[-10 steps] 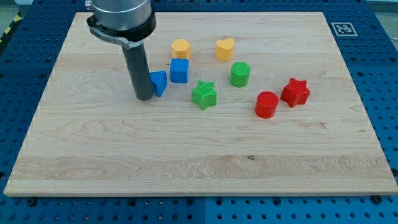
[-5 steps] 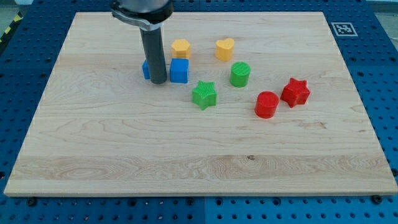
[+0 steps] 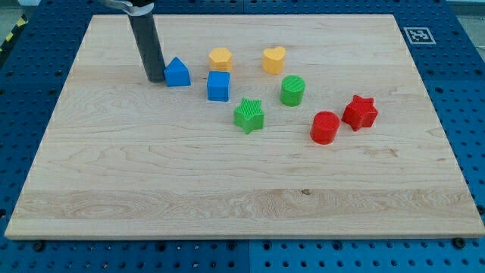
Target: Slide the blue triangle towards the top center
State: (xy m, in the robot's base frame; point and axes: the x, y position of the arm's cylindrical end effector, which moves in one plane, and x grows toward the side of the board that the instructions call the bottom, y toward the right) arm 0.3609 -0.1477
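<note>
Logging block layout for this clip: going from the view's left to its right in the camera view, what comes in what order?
My tip → blue triangle → green star → yellow heart → green cylinder → red cylinder → red star.

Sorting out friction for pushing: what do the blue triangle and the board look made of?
The blue triangle looks like matte 3D-printed plastic, probably: fine ridged lines show on neighbouring blocks. The board looks like pale, smooth-finished wood, with grain streaks and plank seams. My tip sits at the triangle's left.
</note>
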